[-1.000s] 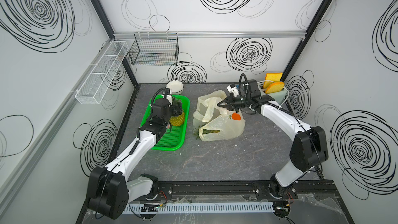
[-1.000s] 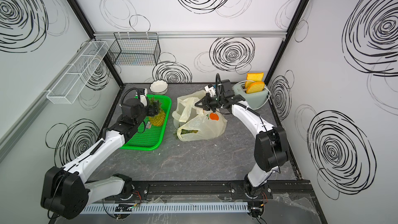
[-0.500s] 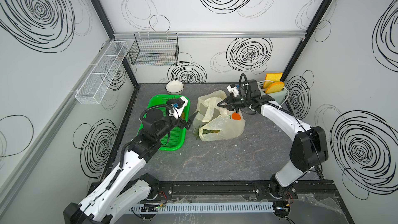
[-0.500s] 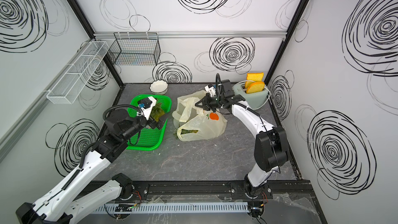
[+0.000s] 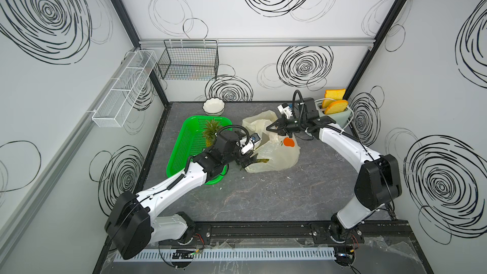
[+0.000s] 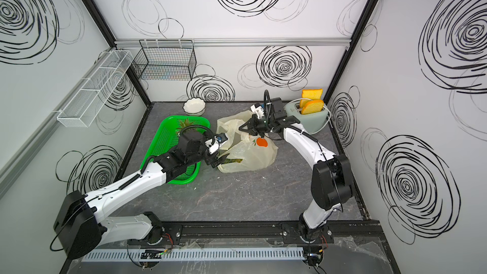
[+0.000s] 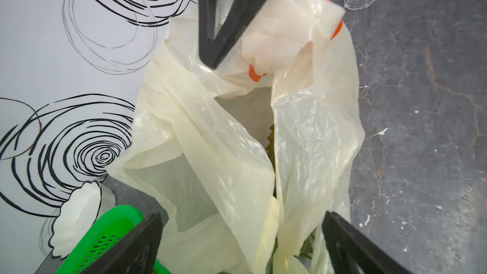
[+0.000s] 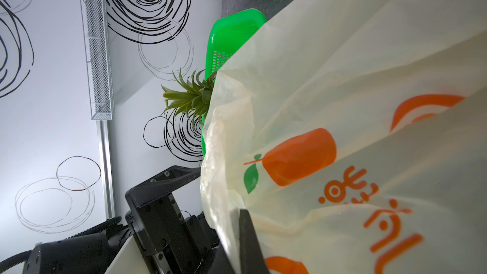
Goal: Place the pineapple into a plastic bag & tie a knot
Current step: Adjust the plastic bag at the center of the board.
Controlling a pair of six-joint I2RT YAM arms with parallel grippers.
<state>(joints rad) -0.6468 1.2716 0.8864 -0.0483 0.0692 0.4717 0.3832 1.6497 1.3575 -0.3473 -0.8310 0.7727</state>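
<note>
My right end effector (image 5: 269,128) is clamped on the raised rim of the plastic bag (image 5: 279,154), while my left end effector (image 5: 247,163) sits wide apart at its open mouth.

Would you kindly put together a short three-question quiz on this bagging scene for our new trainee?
1. True or false: the right hand is shut on the plastic bag.
2. The pineapple whose leafy crown shows stands in: A) the green basket; B) the white bowl; C) the toaster.
3. Fill in: the left hand, close to the bag, has its jaws ____.
Key: 1 true; 2 A; 3 open.
</note>
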